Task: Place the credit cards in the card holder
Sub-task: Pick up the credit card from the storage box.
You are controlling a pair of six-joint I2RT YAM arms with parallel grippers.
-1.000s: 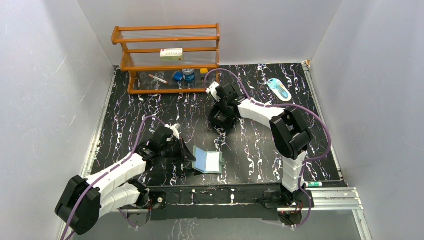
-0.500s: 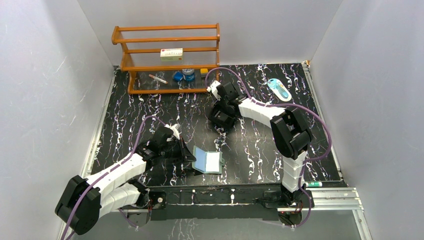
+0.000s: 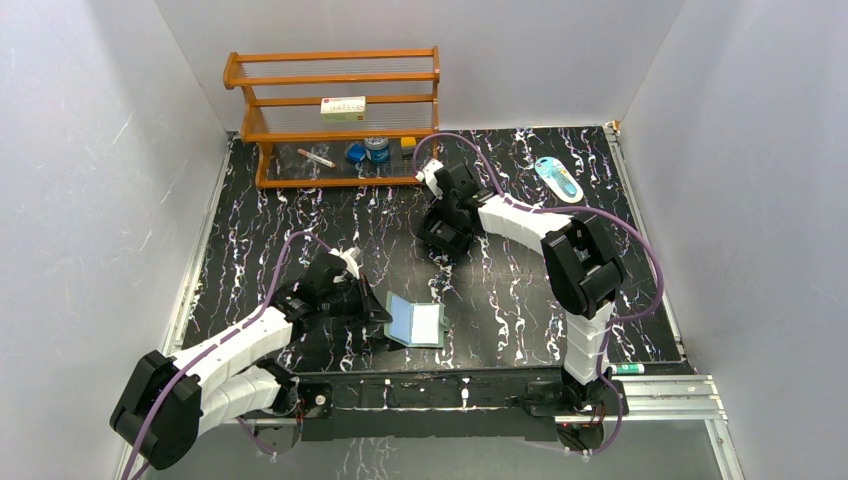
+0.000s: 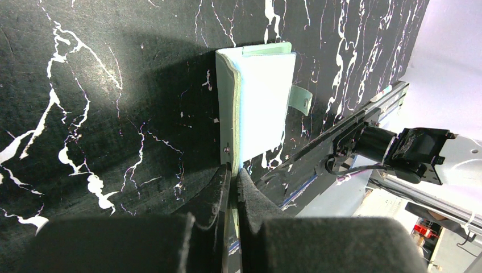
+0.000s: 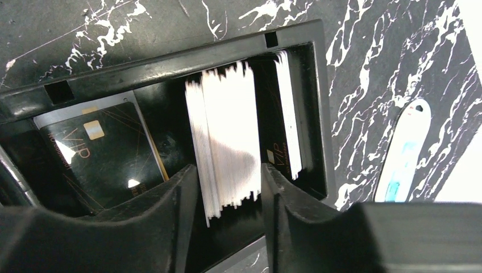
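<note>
Having barely shifted up-frame, the right gripper [image 5: 229,170] straddled the credit cards [image 5: 227,114], grip unclear, the left gripper [image 4: 232,170] pinching the card holder [image 4: 264,102]; the pick likely called for isolating one.

just counting here: i see one card holder [image 3: 415,322], one black box [image 5: 187,61] with two dark vip cards [image 5: 96,153] showing, plus one fat stack of white-edged cards [image 5: 227,136] too tight to count. also one wooden rack [image 3: 335,78], one white carton [image 3: 343,108], one blue pack [image 3: 558,180].
</note>
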